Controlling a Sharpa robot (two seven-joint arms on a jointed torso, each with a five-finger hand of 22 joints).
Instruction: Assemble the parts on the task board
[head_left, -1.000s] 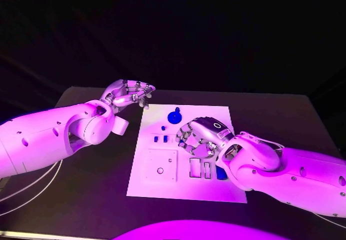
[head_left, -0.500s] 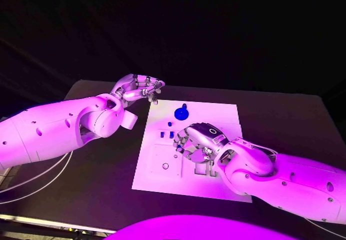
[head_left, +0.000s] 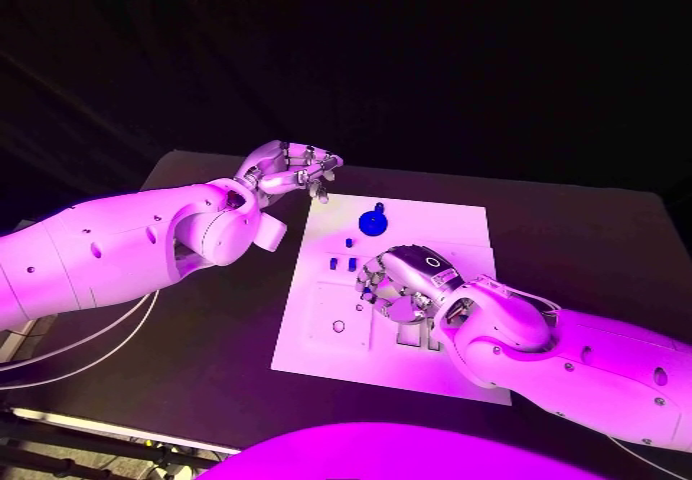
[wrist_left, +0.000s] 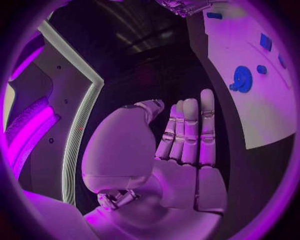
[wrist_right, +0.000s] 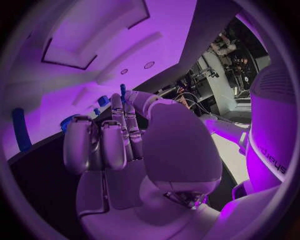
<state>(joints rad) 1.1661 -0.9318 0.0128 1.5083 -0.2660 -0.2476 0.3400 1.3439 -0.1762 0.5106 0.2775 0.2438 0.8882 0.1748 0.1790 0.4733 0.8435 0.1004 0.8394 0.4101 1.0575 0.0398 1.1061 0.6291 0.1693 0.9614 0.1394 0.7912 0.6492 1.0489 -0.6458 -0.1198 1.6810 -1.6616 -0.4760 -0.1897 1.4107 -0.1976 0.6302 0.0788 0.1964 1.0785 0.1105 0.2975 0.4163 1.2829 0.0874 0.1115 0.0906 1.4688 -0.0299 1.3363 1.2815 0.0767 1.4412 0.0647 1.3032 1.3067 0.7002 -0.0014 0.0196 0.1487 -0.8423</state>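
now left hand empty, part open, beside task board (head_left: 440, 235); right hand (head_left: 404, 285) over it, curled, holding a small blue part, near round blue part (head_left: 374, 221).

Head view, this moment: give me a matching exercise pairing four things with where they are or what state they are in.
Things:
1. left hand
2. right hand
3. round blue part with a knob
4. white task board

Places or states:
A. over the middle of the board, fingers curled, holding a small blue part
B. flat on the black table
C. beside the board's far left corner, over the table
D. on the board's far end

Pairs: 1-C, 2-A, 3-D, 4-B
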